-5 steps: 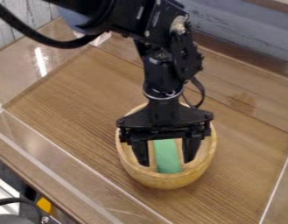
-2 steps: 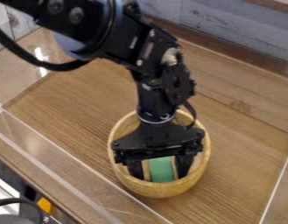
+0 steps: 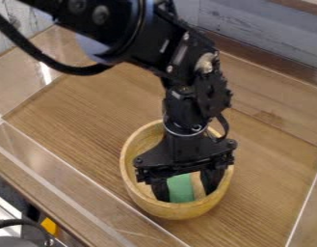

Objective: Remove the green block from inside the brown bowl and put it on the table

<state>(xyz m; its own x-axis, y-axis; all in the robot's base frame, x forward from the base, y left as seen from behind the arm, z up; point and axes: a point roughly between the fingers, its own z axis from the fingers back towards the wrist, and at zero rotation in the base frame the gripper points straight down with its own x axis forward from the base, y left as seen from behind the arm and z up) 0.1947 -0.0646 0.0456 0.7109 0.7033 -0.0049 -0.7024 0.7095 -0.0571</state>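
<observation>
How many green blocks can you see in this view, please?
1: a small flat bright green block lies inside the round light-brown wooden bowl, between the open fingers. The arm may hide others.

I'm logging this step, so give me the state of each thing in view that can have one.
gripper: open, pointing down into the bowl, fingers either side of the block.
green block: inside the bowl, between the fingers, not yet lifted out.
brown bowl: upright on the table, block inside.
table: holding the bowl.
</observation>
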